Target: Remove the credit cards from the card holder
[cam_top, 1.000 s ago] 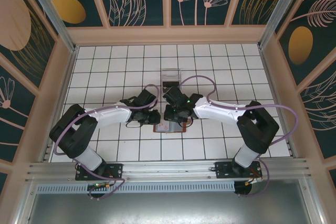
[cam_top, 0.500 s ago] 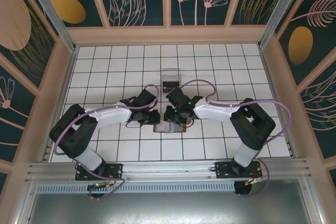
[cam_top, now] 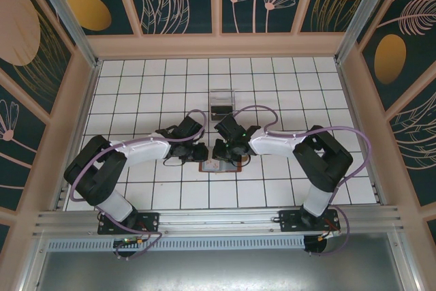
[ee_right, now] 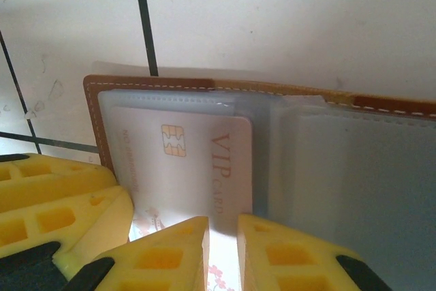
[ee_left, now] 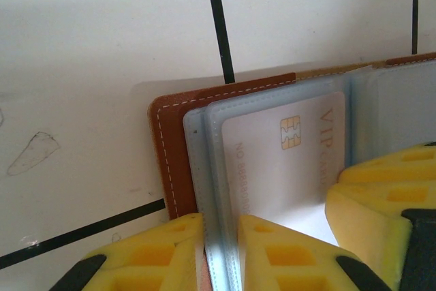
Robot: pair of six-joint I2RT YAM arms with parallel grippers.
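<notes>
The brown card holder (cam_top: 219, 166) lies open on the tiles under both grippers. Its stitched leather edge (ee_left: 167, 155) and grey-blue sleeves (ee_right: 354, 168) show close up. A whitish credit card (ee_right: 197, 161) with a gold chip and "VIP CARD" print sits partly in a sleeve, also seen as the white card (ee_left: 286, 161). My left gripper (ee_left: 219, 230) is partly open around the upright edge of a sleeve of the card holder. My right gripper (ee_right: 223, 236) has its jaws almost together over the card's lower end, tips at the card's face. The right gripper's yellow finger (ee_left: 381, 202) shows beside the card.
A clear plastic box (cam_top: 221, 102) with something dark inside stands two tiles behind the wallet. Pale wooden walls (cam_top: 75, 114) enclose the white tiled table. Both arms' purple cables (cam_top: 259, 108) loop above the wallet.
The right arm's elbow has swung left toward the middle while its gripper stayed over the wallet and narrowed slightly. The left arm and the wallet have not moved.
</notes>
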